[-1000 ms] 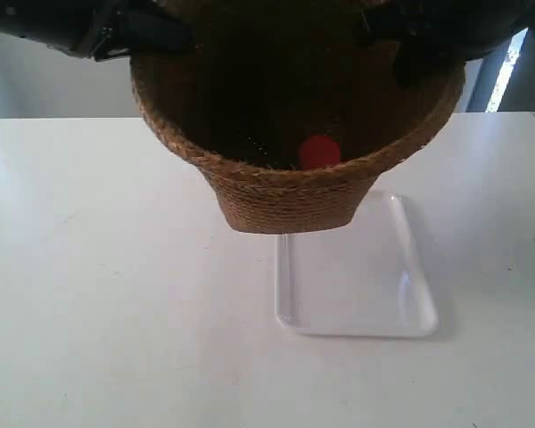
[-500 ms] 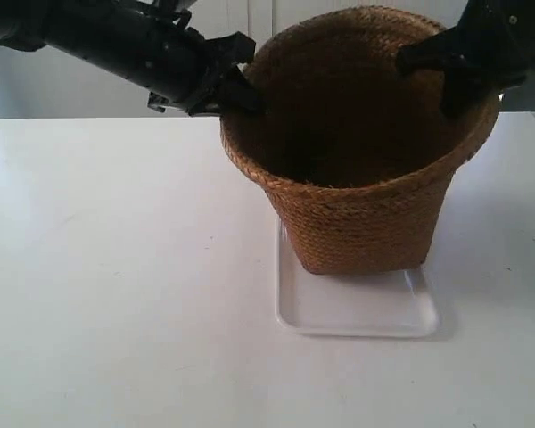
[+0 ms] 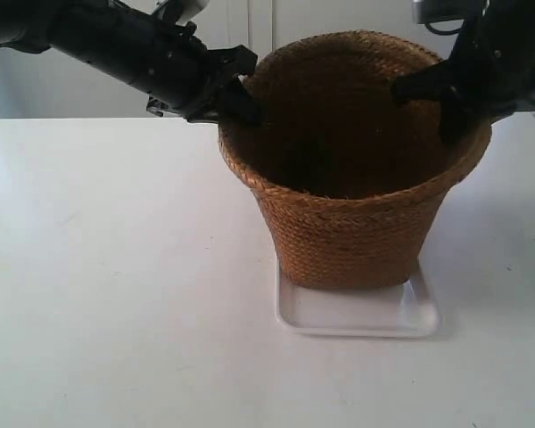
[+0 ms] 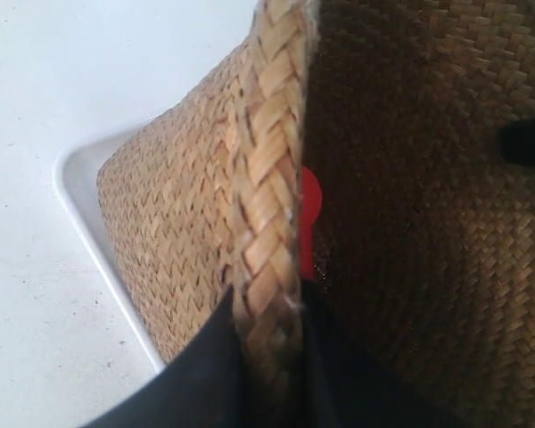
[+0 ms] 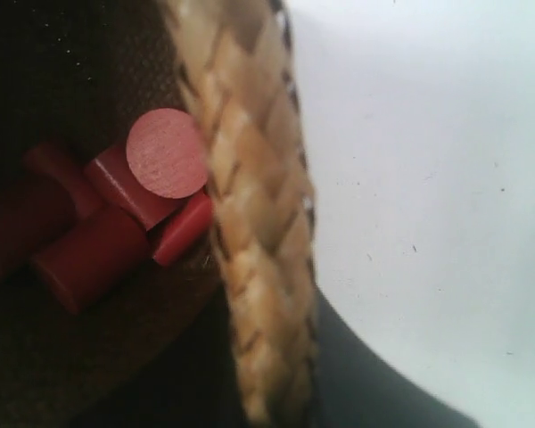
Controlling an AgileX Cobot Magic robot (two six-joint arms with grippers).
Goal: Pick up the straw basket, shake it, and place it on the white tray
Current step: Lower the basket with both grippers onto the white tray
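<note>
Left hand (image 4: 267, 312) and right hand (image 5: 266, 343) pinch straw basket (image 3: 352, 236).

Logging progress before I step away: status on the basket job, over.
Left gripper and right gripper clamped on straw basket rim. Basket upright, base apparently down on white tray. Red blocks inside; nothing obstructing.

Your tray (image 3: 357, 318) mostly covered by the basket (image 3: 352, 234) on it, basket floor too dark to read in the exterior view, red blocks (image 5: 89, 241) blurred and partly behind the rim at your right wrist, one red piece (image 4: 310, 207) half hidden at your left.
</note>
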